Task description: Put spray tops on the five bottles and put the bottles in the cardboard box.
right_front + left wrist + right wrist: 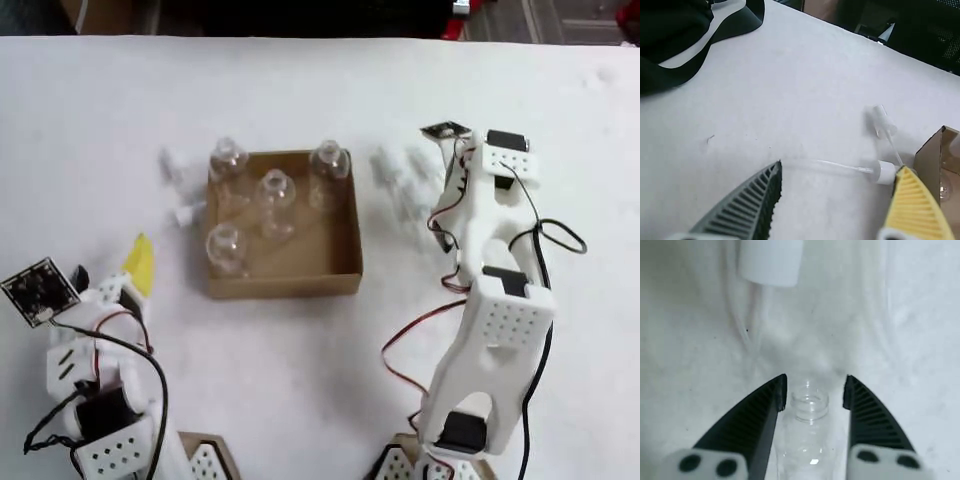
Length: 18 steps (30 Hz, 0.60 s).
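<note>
- Bottles [276, 195]: four clear ones stand upright inside the cardboard box [285, 282], mid-table. Necks look bare.
- Fifth bottle [807, 440]: lies on its side on the table [300, 380], to the right of the box and apart from it. No top on the neck.
- Right gripper [815, 380]: jaws parted, one dark finger each side of the fifth bottle's neck, w/ a small gap either side. The bottle's body runs back btwn the fingers. Can't tell if the body touches them.
- White spray top [770, 260]: on the table just past the fifth bottle's mouth, beyond the right gripper's fingertips and not touching them.
- Left gripper [840, 170]: spread wide, holding nothing. It has one grey finger and one yellow finger, and sits low over the table, near the front-left and a short way from the box.
- Near spray top [882, 172]: lies flat on the table just beside the yellow fingertip, close to the box's corner. Its thin clear tube stretches across the gap btwn the two fingers.
- Far spray top [879, 120]: a bit farther out on the table, also left of the box. It's near the first one, but contact btwn them is unclear.
- Black strap [715, 25]: lies at the table's far edge, well apart from the tops and the box.
</note>
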### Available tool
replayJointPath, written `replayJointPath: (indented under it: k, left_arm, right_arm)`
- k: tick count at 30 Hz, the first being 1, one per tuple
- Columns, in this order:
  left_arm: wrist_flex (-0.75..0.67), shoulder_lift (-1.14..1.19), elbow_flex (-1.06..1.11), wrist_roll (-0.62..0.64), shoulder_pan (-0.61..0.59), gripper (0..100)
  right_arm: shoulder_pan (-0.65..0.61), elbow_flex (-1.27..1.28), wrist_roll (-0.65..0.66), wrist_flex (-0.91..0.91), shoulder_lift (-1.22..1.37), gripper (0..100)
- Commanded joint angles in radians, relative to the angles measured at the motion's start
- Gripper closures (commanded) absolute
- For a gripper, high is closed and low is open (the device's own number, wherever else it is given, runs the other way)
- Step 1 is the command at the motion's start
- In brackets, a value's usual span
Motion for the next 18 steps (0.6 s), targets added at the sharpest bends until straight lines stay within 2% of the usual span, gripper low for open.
replayJointPath:
  k: [1,15,18]
  left_arm:
    - [0.011,-0.015,-0.003,-0.014,0.012,67]
    - [0.011,-0.015,-0.003,-0.014,0.012,67]
    - [0.011,-0.015,-0.003,-0.014,0.012,67]
  right_arm:
    - [0.005,-0.043,0.015,0.013,-0.045,82.2]
    - [0.019,-0.118,0.008,0.056,-0.044,98.3]
    - [0.022,-0.118,0.009,0.056,-0.044,98.2]
